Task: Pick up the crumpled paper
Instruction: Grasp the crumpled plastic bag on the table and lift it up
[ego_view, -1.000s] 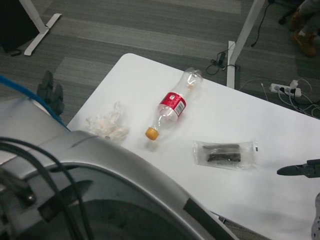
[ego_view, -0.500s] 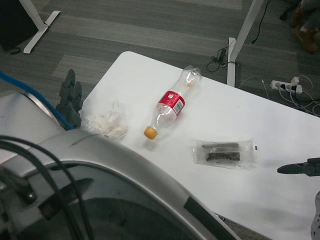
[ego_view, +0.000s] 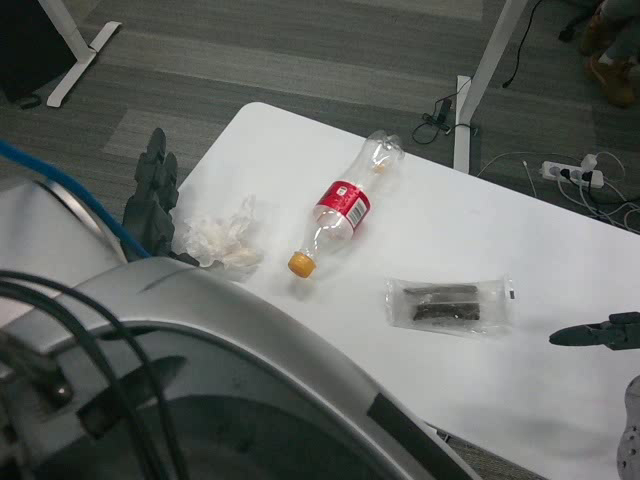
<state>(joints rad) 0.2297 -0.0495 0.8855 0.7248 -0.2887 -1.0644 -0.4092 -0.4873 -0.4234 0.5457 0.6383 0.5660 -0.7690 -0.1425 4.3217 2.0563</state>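
Note:
The crumpled paper (ego_view: 222, 240), a white wad, lies near the left edge of the white table (ego_view: 500, 230). My left hand (ego_view: 152, 195) stands right beside its left side, fingers stretched upward, at or just off the table's edge; it holds nothing, and whether it touches the paper I cannot tell. My own body (ego_view: 250, 370) fills the lower left and hides the table's near corner. At the far right edge, my right hand (ego_view: 598, 333) hovers low over the table, only its outstretched fingers showing, with nothing in them.
A clear plastic bottle (ego_view: 340, 215) with a red label and orange cap lies right of the paper. A clear packet (ego_view: 450, 305) with dark contents lies further right. Table legs (ego_view: 485, 70), a power strip (ego_view: 570, 175) and cables are on the floor beyond.
My left hand has come in from off the table's left edge to the paper's left side. The paper's top has shifted slightly right. The right hand stays in place.

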